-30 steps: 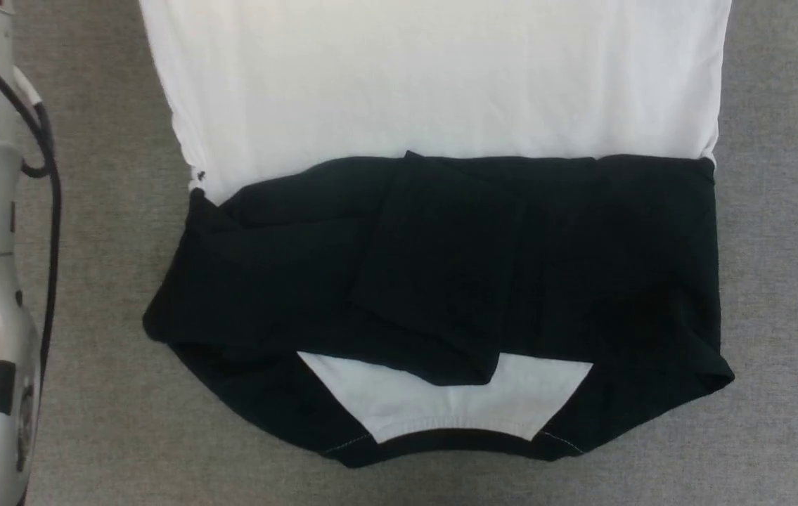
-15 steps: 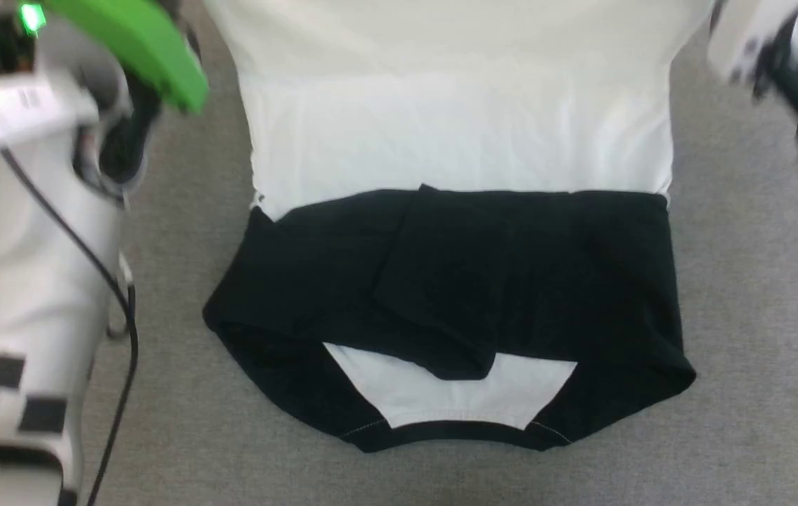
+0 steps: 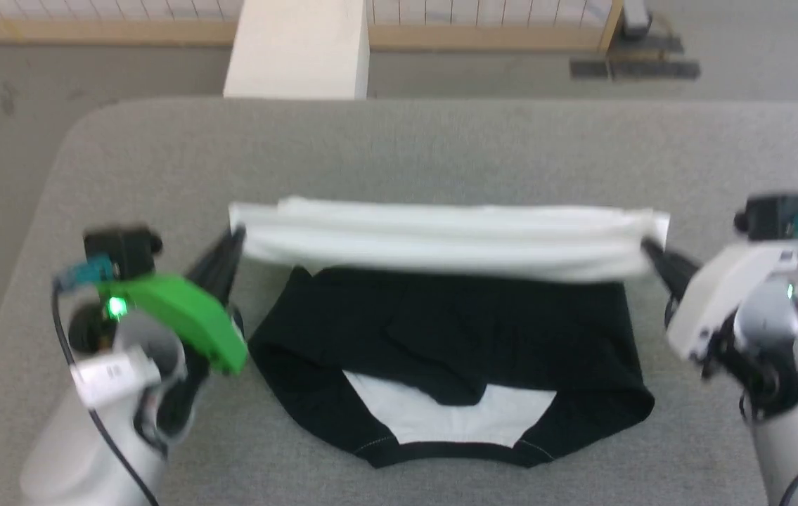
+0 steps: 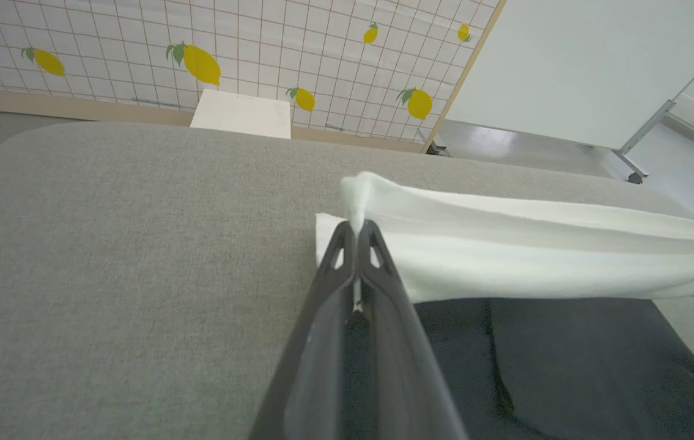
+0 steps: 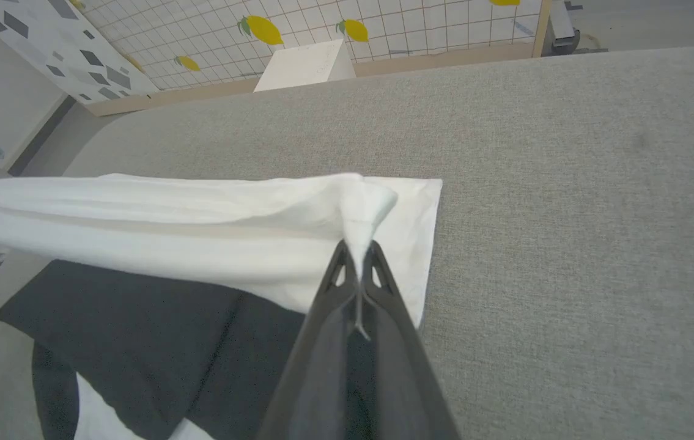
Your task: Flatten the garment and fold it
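The garment (image 3: 455, 330) spans left-right, collar (image 3: 451, 452) toward the robot.

A grey table (image 3: 441, 140) stands before a lemon-dotted tiled wall (image 4: 108, 36)

The place looks like a robotics test room dressed as a home rather than a real home. A broad work table (image 3: 441, 140) with rounded corners, covered in grey fabric, stands on a smooth grey floor (image 3: 757, 35). Behind it runs a partition (image 4: 139, 36) printed with a white tile grid and yellow lemons, edged with a wooden strip (image 3: 89, 31) along its foot. A plain white box (image 3: 297, 49) sits against it. To one side a white panel (image 4: 579, 61) stands on metal legs (image 4: 634, 153), and another wall (image 5: 47, 36) carries grey geometric shapes.
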Available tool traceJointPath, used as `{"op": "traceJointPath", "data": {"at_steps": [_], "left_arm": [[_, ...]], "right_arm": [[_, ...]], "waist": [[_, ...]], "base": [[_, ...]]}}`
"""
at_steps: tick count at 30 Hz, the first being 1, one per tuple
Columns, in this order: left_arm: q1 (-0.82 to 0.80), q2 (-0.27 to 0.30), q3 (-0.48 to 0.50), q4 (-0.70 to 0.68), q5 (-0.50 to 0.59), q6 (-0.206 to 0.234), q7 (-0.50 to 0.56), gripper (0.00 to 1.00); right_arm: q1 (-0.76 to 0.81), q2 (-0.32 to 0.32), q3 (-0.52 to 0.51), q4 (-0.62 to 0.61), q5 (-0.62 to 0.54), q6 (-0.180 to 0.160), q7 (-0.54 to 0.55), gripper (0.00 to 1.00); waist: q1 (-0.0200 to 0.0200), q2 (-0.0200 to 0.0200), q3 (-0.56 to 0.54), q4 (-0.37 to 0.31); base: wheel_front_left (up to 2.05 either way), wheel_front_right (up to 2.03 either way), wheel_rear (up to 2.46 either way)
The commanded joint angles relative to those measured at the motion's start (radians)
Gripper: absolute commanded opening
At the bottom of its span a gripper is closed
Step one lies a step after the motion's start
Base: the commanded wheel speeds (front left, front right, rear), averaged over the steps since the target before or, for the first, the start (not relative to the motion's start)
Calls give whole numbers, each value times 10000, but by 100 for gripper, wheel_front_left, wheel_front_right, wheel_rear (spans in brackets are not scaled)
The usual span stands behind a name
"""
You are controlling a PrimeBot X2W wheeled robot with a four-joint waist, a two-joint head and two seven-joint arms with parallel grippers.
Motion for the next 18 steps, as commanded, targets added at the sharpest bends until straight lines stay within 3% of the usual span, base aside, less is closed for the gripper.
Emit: {"op": "traceJointPath", "data": {"at_steps": [1,11,18], "left_arm": [[500,92,-12,-181,-97,152,-22,0],[2984,11,-104,-659,-528,959,150,0],[3694,-269,-510,-107,-756,1087,587,0]], "right_arm": [[462,86,-139,-250,94,-17,102,0],[2862,323,-482,-1425,265,-17,1123,0],[3793,589,-262,-1387,-28,-17,1384,0]], "waist": [[2,-1,-1039,19],[2,-1,-1476,5],[2,-1,-1520,-4]], "base": [[0,0,0],[0,0,0],[0,0,0]]}}
